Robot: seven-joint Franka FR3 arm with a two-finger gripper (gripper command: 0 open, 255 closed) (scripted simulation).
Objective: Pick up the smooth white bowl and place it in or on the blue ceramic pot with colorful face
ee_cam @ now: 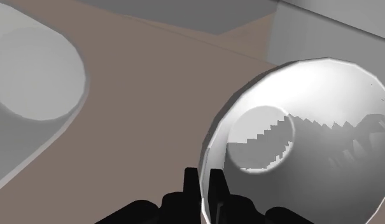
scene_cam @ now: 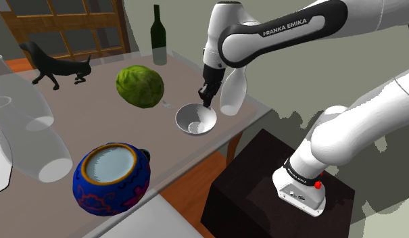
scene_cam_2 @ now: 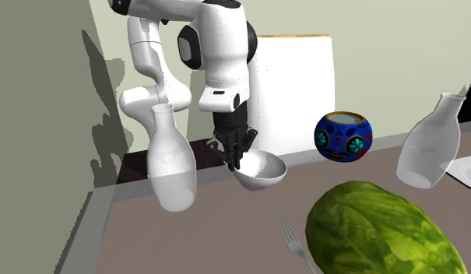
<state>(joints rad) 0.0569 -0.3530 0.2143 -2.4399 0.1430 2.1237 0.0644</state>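
Shoulder view
- my pincer [scene_cam: 207, 101]: tips down on the far rim of the white bowl [scene_cam: 195, 121], which is near the right edge of the tabletop [scene_cam: 101, 118]
- blue pot [scene_cam: 111, 179]: well apart, toward this view's lower left
- white vase [scene_cam: 231, 91]: just beside my wrist; risk: a sideways swing on the way out would knock it over
- cabbage [scene_cam: 139, 86]: near the bowl's left; I judge a low carry could clip it

Second exterior view
- pincer [scene_cam_2: 236, 159]: clenched on the bowl's [scene_cam_2: 263, 171] rim; the bowl looks tilted, and I cannot tell if it is clear of the tabletop
- pot [scene_cam_2: 344, 138]: far right of the bowl, mouth up; risk: the bowl looks about as wide as that mouth, so set off-centre it could tip off

Wrist view
- fingers [ee_cam: 189, 184]: nearly together, the bowl's [ee_cam: 312, 127] thin wall pinched between them
- risk: a smooth rim held at one edge only; the hanging weight may pivot the bowl or let it slip
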